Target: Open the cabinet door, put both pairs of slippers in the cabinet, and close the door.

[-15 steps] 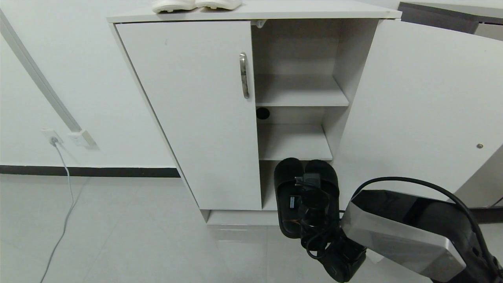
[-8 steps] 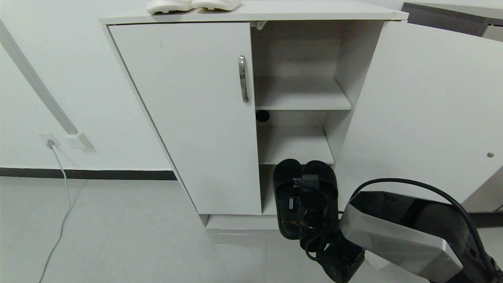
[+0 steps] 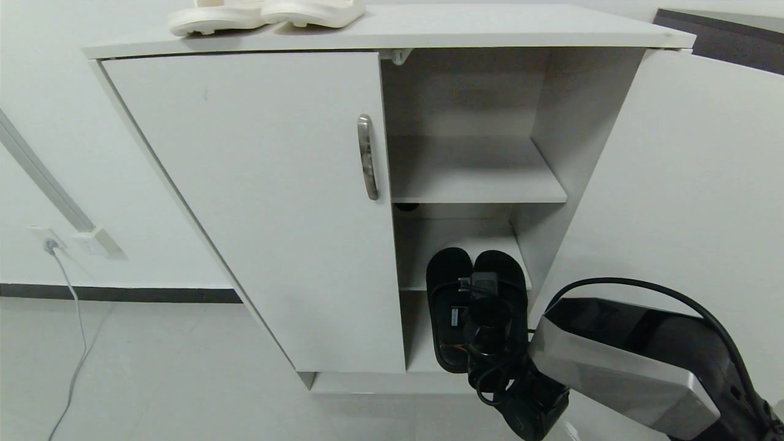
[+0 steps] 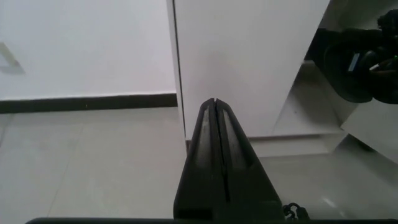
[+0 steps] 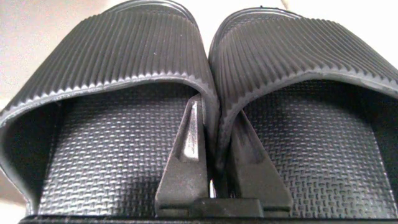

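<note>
cabinet [image 3: 257,184] nearer the camera, black slippers [image 3: 447,275] still in right gripper [image 5: 214,143].

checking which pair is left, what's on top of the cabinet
A pair of white slippers lies on the cabinet top, toward its left front. Their far ends are cut off by the picture's edge.

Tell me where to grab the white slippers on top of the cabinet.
Probably the two neighbouring inner edges of the white slippers, pinched together, coming from the front: they lie side by side, close together, near the front edge of the cabinet top. The right pincer holds the black slippers just that way.
</note>
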### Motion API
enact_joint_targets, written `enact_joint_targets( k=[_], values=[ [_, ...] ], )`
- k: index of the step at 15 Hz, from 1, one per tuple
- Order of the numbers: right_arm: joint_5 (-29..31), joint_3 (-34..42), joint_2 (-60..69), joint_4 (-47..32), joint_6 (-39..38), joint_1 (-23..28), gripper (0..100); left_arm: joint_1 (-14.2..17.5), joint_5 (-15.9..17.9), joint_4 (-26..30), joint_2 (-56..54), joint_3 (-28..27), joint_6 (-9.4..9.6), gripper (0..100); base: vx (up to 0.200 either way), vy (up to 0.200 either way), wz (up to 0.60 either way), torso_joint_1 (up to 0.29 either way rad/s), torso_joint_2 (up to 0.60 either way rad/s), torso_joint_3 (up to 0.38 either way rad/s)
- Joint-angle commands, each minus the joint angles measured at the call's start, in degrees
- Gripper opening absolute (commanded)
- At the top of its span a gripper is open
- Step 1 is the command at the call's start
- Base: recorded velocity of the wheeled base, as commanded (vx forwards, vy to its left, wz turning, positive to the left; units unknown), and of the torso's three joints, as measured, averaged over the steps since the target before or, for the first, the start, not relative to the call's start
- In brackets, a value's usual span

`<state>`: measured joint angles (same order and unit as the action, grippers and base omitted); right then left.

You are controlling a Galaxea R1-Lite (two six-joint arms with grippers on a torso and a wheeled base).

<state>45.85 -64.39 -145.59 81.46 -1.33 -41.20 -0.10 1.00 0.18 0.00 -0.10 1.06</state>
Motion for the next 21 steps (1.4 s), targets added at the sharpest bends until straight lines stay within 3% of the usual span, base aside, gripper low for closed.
enact_joint_targets(
  k=[1, 3, 7, 12, 15, 16, 21],
  values=[
    [0.0, 0.0, 0.1, 0.0, 0.0, 0.1, 0, 0.0, 0.0, 0.0, 0.1, 0.0, -0.01, 0, 0.2, 0.0, 0.0, -0.002, 0.0, 0.002],
    [0.0, 0.0, 0.1, -0.1, 0.0, 0.2, 0, 0.0, 0.0, 0.0, 0.0, 0.0, -0.09, 0, 0.2, 0.0, 0.0, 0.002, 0.0, 0.007],
    [-1.5, -1.7, 0.0, -1.2, 0.0, 1.9, 0, 0.0, 0.0, 0.0, 0.1, 0.0, -0.01, 0, 0.0, 0.0, 0.0, 0.0, 0.0, 0.0],
    [-4.0, -13.0, -0.9, -12.8, -0.6, 5.3, 0, 0.0, 0.0, 0.0, 0.0, 0.0, -0.09, 0, 0.0, 0.0, 0.0, 0.0, 0.0, 0.0],
    [-4.2, -16.6, -1.9, -14.9, -0.6, 5.6, 0, 0.0, 0.0, 0.0, 0.0, 0.0, -0.09, 0, 0.0, 0.0, 0.0, 0.0, 0.0, 0.0],
    [-4.6, -22.0, -2.6, -20.0, -1.2, 5.9, 0, 0.0, 0.0, 0.0, 0.0, 0.0, -0.09, 0, 0.0, 0.0, 0.0, 0.0, 0.0, 0.0],
    [-4.5, -31.1, -5.3, -27.7, -1.7, 6.9, 0, 0.0, -0.2, 0.0, 0.0, 0.0, -0.09, 0, 0.0, 0.0, 0.0, 0.0, 0.0, 0.0]
  ],
)
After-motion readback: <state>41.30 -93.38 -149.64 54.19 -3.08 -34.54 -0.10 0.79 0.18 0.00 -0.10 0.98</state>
